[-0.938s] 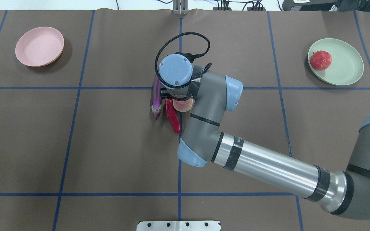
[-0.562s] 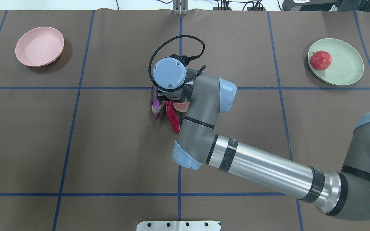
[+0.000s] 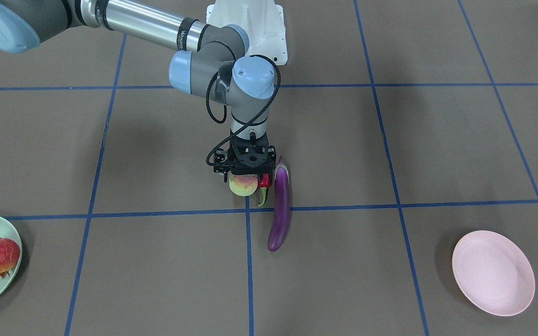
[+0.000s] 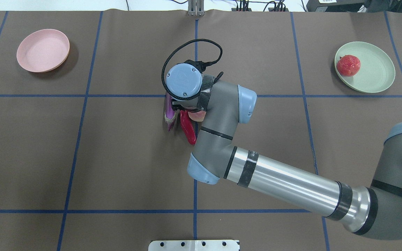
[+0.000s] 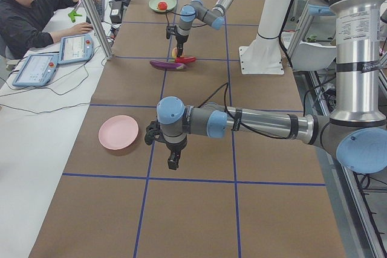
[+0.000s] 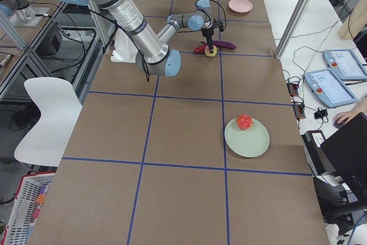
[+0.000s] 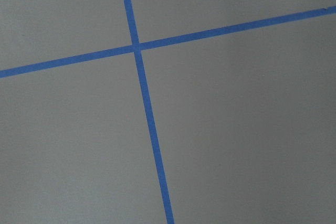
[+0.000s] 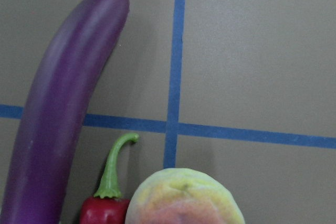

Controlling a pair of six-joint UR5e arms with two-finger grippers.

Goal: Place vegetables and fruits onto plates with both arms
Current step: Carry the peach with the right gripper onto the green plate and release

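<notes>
Eggplant (image 3: pixel 280 210) lengthwise, cap toward white base (image 3: pixel 273 42)

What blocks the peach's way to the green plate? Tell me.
Nothing visible lies on the table between the peach and the green plate. The pomegranate sits on the plate's side nearest the peach.

A brown matte worktop (image 4: pixel 117 157) bears blue tape lines (image 4: pixel 47 95); a white plastic chair (image 6: pixel 49 121) stands beside it, a black-shirted person (image 5: pixel 30 16) at grey tablets (image 5: pixel 75 48).
</notes>
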